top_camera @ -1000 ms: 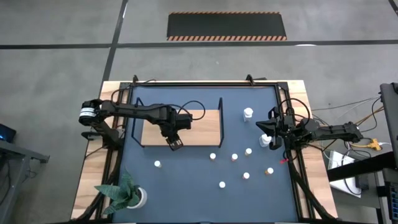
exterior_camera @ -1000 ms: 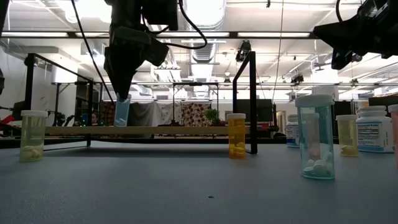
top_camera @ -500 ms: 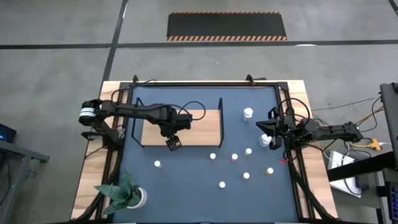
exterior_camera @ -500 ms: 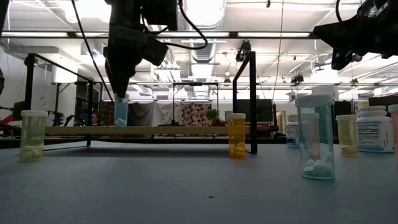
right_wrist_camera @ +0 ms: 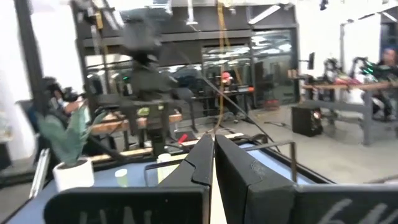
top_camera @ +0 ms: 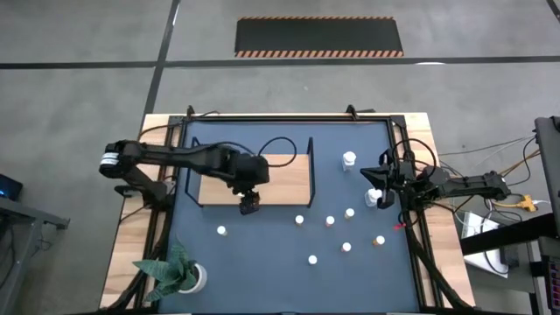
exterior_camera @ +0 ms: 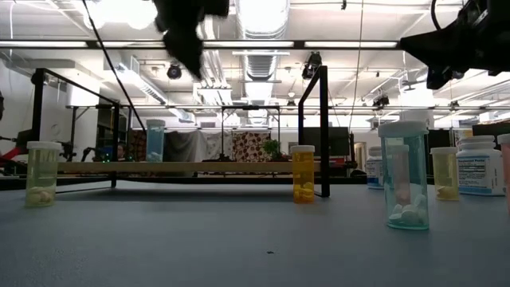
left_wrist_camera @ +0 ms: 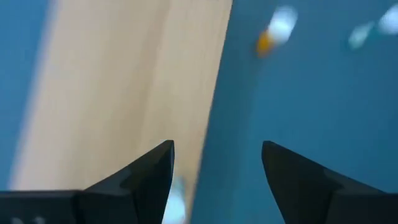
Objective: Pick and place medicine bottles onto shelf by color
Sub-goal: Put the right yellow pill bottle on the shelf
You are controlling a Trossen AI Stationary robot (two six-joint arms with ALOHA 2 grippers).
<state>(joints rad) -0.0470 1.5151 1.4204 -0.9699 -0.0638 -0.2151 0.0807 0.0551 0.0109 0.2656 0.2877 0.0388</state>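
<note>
The shelf (top_camera: 284, 179) is a light wooden board with black frame ends at the table's far left. A pale blue bottle (exterior_camera: 154, 141) stands upright on its near edge and shows blurred in the left wrist view (left_wrist_camera: 178, 191). My left gripper (top_camera: 250, 203) is open and empty, high above that bottle (exterior_camera: 187, 40), its fingers apart over the board's edge (left_wrist_camera: 217, 146). My right gripper (top_camera: 376, 185) is shut and empty at the table's right edge (right_wrist_camera: 212, 142). Several small bottles stand on the blue table, among them an orange one (exterior_camera: 302, 173) and a yellow one (exterior_camera: 41, 173).
Small bottles are scattered at the middle right of the table (top_camera: 330, 220), with one alone nearer the left (top_camera: 221, 231). A larger white bottle (top_camera: 349, 159) stands at the far right. A potted green plant (top_camera: 179, 273) sits at the near left corner.
My left gripper has let go of the pale blue bottle and gone up, shifting about as far toward the table's right. The bottle now stands alone on the shelf's near edge.
</note>
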